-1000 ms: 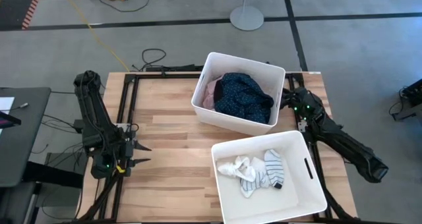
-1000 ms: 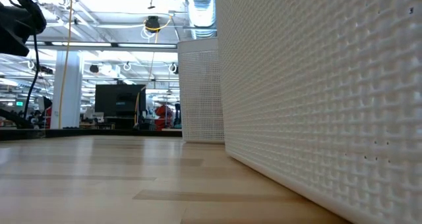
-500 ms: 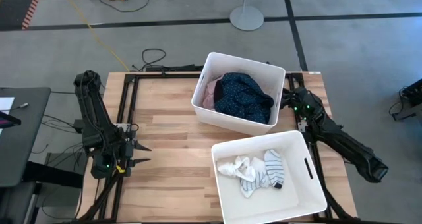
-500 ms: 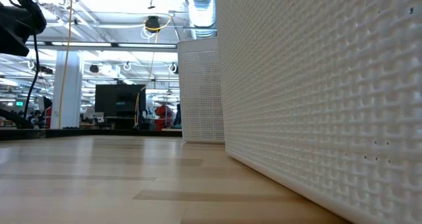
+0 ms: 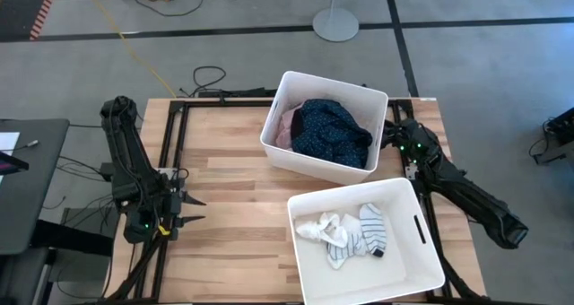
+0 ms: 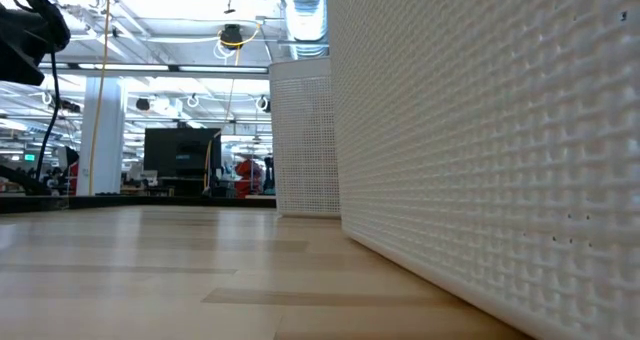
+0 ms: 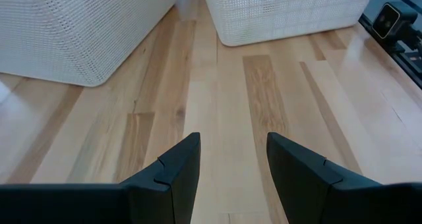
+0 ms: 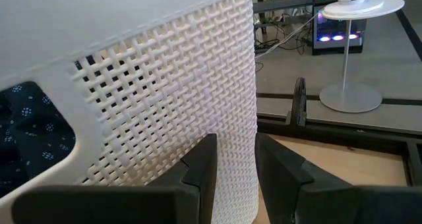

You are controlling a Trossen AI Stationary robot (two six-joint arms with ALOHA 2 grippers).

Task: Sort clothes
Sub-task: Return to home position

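Observation:
The clothes lie in two white bins. The far bin (image 5: 285, 94) holds a navy dotted garment (image 5: 334, 133) on top of a pink one (image 5: 287, 126); the navy cloth also shows through the bin's handle hole (image 8: 30, 128). In the near bin (image 5: 413, 265) lie a white sock (image 5: 318, 226) and striped socks (image 5: 357, 236). My left gripper (image 5: 190, 210) (image 7: 232, 140) stands open over bare wood at the table's left edge. My right gripper (image 5: 386, 142) (image 8: 235, 140) stands open close by the far bin's right wall (image 8: 198, 99), nothing between its fingers.
The wooden table (image 5: 224, 170) has free room left of both bins. A black frame rail (image 5: 170, 161) runs along its left edge. In the low view the near bin's wall (image 6: 480, 160) fills the right half. A round lamp base (image 5: 335, 23) stands on the floor beyond.

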